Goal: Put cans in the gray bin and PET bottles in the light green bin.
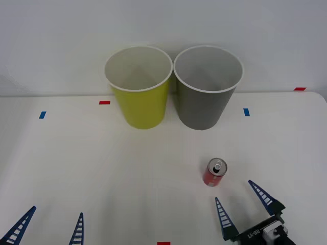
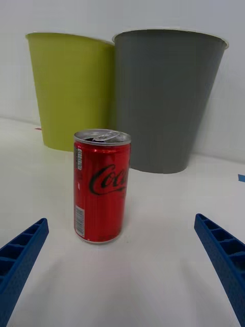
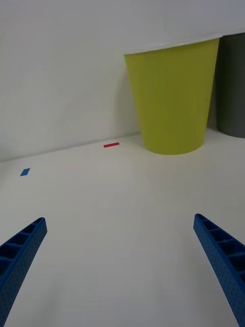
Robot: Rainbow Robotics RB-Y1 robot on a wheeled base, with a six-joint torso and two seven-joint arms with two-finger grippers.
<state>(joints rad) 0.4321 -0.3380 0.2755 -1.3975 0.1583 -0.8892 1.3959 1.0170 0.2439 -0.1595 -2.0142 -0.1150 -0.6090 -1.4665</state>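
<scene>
A small red can (image 1: 214, 172) (image 2: 101, 185) with a silver top stands upright on the white table, in front of the gray bin (image 1: 207, 87) (image 2: 166, 99). The light green bin (image 1: 139, 86) (image 2: 71, 89) (image 3: 173, 94) stands just left of the gray one, both near the back wall. My right gripper (image 1: 241, 204) (image 2: 122, 265) is open, a short way in front of the can and slightly to its right, with nothing between its fingers. At the front left of the table my left gripper (image 1: 48, 224) (image 3: 120, 260) is open and holds nothing. No PET bottles are in view.
The white table (image 1: 102, 173) carries small blue tape marks (image 1: 42, 115) and red tape marks (image 1: 104, 102) near the back, plus a red mark (image 1: 163, 243) at the front edge. A white wall rises right behind the bins.
</scene>
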